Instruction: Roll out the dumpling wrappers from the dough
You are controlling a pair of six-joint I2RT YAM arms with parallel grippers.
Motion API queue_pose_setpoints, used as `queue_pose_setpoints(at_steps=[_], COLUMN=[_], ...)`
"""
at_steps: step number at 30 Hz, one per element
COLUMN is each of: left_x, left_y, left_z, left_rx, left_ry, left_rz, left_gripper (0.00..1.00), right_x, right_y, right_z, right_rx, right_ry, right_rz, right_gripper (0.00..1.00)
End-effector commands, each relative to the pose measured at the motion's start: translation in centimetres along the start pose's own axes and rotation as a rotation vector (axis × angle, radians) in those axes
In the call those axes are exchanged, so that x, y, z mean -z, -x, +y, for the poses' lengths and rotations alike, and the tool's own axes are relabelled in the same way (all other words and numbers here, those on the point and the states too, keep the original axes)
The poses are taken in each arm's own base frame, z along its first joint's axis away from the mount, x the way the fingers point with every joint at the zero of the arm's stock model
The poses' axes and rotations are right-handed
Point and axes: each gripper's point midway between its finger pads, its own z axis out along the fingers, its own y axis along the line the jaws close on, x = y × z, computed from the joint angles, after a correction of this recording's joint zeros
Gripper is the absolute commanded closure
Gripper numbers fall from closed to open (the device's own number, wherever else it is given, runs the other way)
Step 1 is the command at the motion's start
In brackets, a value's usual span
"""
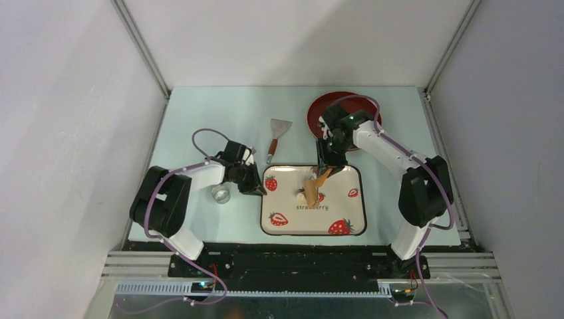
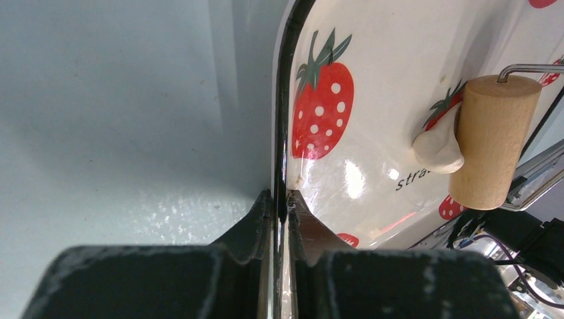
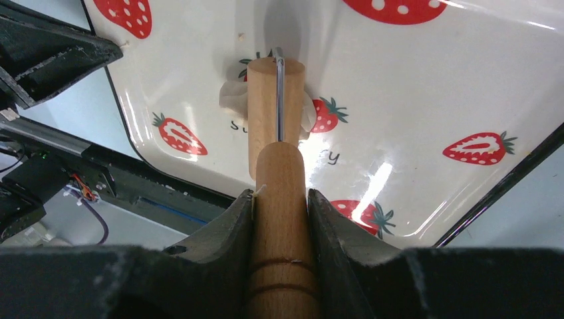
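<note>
The dough [image 2: 437,147] is a small pale lump on the strawberry-print tray [image 1: 346,179], squeezed under the drum of a wooden roller [image 3: 263,113]. My right gripper [image 3: 279,194] is shut on the roller's wooden handle [image 3: 281,226] and holds it tilted down onto the dough [image 3: 231,100]. At the tray's left side, my left gripper [image 2: 280,197] is shut on the black rim [image 2: 284,100], one finger inside and one outside. From above, the roller [image 1: 311,193] lies near the tray's middle. The dumpling wrappers are out of view.
A red plate [image 1: 319,109] sits at the back, partly covered by the right arm. A scraper with a wooden handle [image 1: 278,129] lies behind the tray. A clear glass cup [image 1: 221,194] stands left of the tray, beside the left arm.
</note>
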Motion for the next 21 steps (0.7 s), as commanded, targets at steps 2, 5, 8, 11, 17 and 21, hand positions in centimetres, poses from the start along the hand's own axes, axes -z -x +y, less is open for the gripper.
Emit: queue_pose_setpoints(at_steps=[2, 5, 8, 11, 17, 21], left_x=[-1.3, -1.3, -1.3, -1.2, -1.2, -1.1], left_y=[-1.7, -1.6, -1.5, -1.4, -1.4, -1.3], left_z=[3.5, 3.6, 3.6, 3.6, 3.7, 3.6], left_rx=[-0.038, -0.043, -0.050, -0.059, -0.076, -0.086], left_ry=[0.140, 0.143, 0.144, 0.148, 0.150, 0.151], left_rz=[0.052, 0.047, 0.044, 0.045, 0.057, 0.054], left_gripper=[1.00, 1.00, 1.00, 1.00, 1.00, 1.00], right_x=[2.4, 2.8, 3.1, 3.9, 5.7, 6.8], right_y=[2.9, 2.7, 2.6, 2.5, 2.7, 3.0], right_z=[-2.0, -3.3, -4.2, -4.1, -2.5, -0.4], right_rx=[0.046, 0.058, 0.073, 0.097, 0.169, 0.223], right_ry=[-0.058, -0.128, -0.171, -0.170, -0.092, -0.002], right_rz=[-0.178, -0.183, -0.200, -0.224, -0.297, -0.348], right_gripper=[1.00, 1.00, 1.00, 1.00, 1.00, 1.00])
